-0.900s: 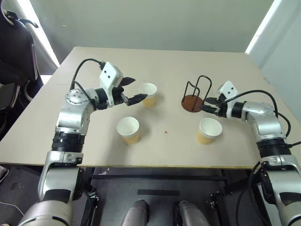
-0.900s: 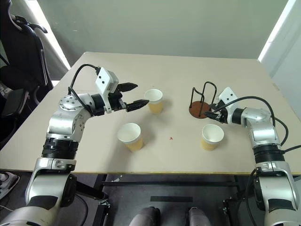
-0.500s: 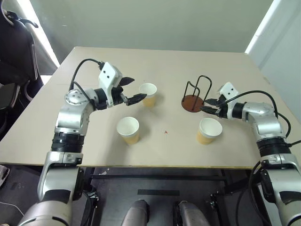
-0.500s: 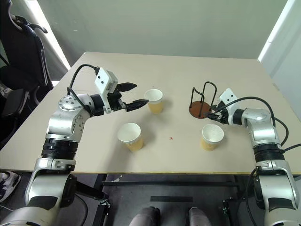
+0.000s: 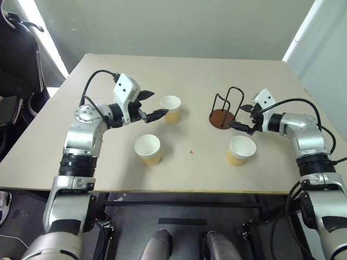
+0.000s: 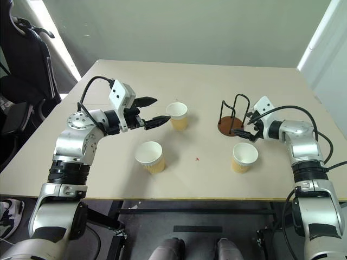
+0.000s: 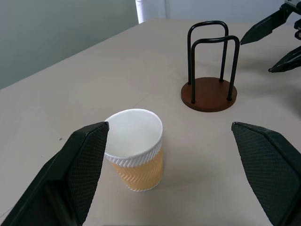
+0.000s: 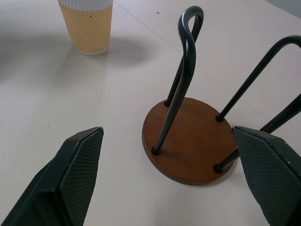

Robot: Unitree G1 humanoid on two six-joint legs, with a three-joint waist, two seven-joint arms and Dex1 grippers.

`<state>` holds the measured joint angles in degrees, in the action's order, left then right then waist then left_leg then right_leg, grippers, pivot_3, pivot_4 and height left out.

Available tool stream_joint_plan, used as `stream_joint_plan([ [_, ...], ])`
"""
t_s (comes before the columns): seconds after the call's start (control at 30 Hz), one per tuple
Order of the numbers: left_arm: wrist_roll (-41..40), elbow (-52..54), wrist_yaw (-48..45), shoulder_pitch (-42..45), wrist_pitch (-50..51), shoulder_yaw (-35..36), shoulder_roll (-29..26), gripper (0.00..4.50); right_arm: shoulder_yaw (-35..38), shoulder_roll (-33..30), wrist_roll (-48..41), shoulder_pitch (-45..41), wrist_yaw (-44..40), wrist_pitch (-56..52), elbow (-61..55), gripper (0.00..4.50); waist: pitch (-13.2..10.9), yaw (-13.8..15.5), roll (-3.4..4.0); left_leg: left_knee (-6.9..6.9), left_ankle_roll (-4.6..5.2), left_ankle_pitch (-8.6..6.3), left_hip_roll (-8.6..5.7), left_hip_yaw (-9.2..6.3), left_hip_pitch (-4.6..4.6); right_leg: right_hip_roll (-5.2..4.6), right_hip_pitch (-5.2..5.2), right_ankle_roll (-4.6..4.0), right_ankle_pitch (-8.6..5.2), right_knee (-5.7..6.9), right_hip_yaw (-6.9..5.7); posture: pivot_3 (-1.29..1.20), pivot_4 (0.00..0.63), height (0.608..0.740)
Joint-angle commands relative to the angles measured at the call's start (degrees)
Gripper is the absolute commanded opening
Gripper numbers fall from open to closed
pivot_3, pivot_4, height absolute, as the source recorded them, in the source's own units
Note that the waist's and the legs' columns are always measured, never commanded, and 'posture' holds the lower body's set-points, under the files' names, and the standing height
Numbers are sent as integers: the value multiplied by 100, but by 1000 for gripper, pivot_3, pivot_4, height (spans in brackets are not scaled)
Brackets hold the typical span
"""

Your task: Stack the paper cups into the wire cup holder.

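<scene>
Three paper cups stand upright on the table: one at the back, one at the front left and one at the front right. The wire cup holder stands empty on its reddish-brown disc. My left gripper is open and level, just left of the back cup, not touching it. Right of the holder, my right gripper is open, with its fingers pointing at the base and clear of it.
The beige table has free room in the middle and along its back. A dark chair stands off the table's left side. The front right cup sits just in front of my right gripper.
My right hand has risen slightly beside the holder. The left arm, the cups and the holder stay where they were.
</scene>
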<state>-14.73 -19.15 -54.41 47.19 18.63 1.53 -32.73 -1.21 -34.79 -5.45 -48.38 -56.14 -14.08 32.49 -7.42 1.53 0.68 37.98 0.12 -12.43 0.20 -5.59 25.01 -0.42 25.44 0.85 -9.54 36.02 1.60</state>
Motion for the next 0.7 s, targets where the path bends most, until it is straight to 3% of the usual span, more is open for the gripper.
stream_joint_plan([
  [0.03, -51, 139, 27, 98, -122, 137, -74, 4500, 154, 66, -98, -235, 175, 81, -28, 4478, 0, -3, 0, 0, 0, 0, 0, 0, 0, 0, 0, 0, 0, 0, 0, 0, 150, 740],
  [0.3, -164, 174, -114, 135, -66, 124, -26, 4500, -14, 541, 46, -539, 486, 225, 254, 4478, 0, -5, 0, -1, 0, 0, 1, 0, 0, 1, 3, 0, 0, 1, 0, 0, 150, 740],
  [0.43, -363, 368, -524, 62, 54, 87, -136, 4500, -67, 643, 128, -707, 502, 347, 490, 4478, 0, 12, 0, 0, 1, -1, -1, -1, 3, -1, 3, -1, 0, 0, 0, 0, 150, 740],
  [0.57, -1064, 806, -1123, 65, 724, 205, -258, 4500, -97, 688, 205, -849, 498, 484, 736, 4478, 0, 10, 0, -1, -1, -2, -1, 0, 10, -1, 11, -1, 0, 1, -1, 0, 150, 740],
  [0.7, -1071, 779, -1371, 209, 878, 89, -484, 4500, -113, 664, 259, -888, 491, 576, 904, 4478, 0, 3, 0, -3, -4, -3, 1, 0, 8, 0, 12, -1, -1, 4, -1, 0, 150, 740],
])
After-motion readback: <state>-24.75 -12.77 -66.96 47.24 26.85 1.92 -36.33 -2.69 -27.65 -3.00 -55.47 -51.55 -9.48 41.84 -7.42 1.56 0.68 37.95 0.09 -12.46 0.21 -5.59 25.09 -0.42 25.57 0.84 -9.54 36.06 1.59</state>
